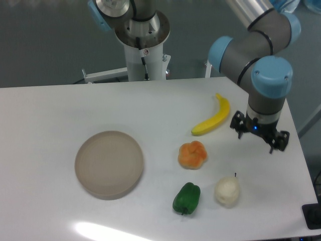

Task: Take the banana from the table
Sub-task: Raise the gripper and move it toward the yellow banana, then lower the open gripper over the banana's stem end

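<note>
Your counter [60, 105] carries everything. The plate [109, 163] sits well left of the banana [213, 117]; the orange fruit [192, 154] lies just below it. Your end effector [259, 134] hangs just right of the banana, fingers apart, empty, positioned to approach.
</note>
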Controlling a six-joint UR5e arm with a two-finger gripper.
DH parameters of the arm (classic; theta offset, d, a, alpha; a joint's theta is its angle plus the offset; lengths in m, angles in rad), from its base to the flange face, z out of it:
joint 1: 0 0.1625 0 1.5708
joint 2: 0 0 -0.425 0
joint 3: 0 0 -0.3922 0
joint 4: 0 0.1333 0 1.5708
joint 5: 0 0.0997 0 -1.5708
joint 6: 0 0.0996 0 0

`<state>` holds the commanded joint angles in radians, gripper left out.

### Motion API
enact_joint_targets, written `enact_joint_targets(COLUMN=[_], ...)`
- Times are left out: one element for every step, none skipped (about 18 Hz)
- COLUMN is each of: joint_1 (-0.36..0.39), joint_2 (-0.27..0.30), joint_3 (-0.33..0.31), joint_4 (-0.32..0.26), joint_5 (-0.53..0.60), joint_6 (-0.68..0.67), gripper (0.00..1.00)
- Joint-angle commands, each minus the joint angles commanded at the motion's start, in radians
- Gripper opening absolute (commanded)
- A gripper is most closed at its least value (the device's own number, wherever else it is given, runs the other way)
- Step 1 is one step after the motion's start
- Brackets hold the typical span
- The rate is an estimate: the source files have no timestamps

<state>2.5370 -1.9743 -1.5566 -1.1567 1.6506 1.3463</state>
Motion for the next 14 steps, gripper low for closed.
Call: enact_joint_targets(joint_1=[0.017, 0.038, 0.063, 0.078, 0.104, 0.121, 0.132, 0.152, 0.154, 0.154, 0.154, 0.152, 0.149, 0.149], joint_2=[0.011, 0.032, 0.043, 0.058, 0.070, 0.078, 0.080, 0.098, 0.110, 0.126, 0.141, 0.162, 0.173, 0.182], joint_3=[-0.028, -0.058, -0.119, -0.167, -0.216, -0.262, -0.295, -0.321, -0.344, -0.371, -0.394, -0.422, -0.437, -0.466], joint_4=[0.005, 0.020, 0.066, 0.121, 0.174, 0.222, 0.254, 0.261, 0.261, 0.270, 0.273, 0.273, 0.273, 0.281], joint_5=[-0.008, -0.027, -0.067, -0.081, -0.090, -0.118, -0.158, -0.199, -0.204, -0.204, -0.204, -0.204, -0.203, -0.203], joint_6=[0.037, 0.069, 0.111, 0.152, 0.184, 0.200, 0.202, 0.202, 0.203, 0.203, 0.202, 0.200, 0.189, 0.189], gripper=[1.00, 1.00, 1.00, 1.00, 1.00, 1.00, 1.00, 1.00, 1.00, 1.00, 1.00, 1.00, 1.00, 1.00])
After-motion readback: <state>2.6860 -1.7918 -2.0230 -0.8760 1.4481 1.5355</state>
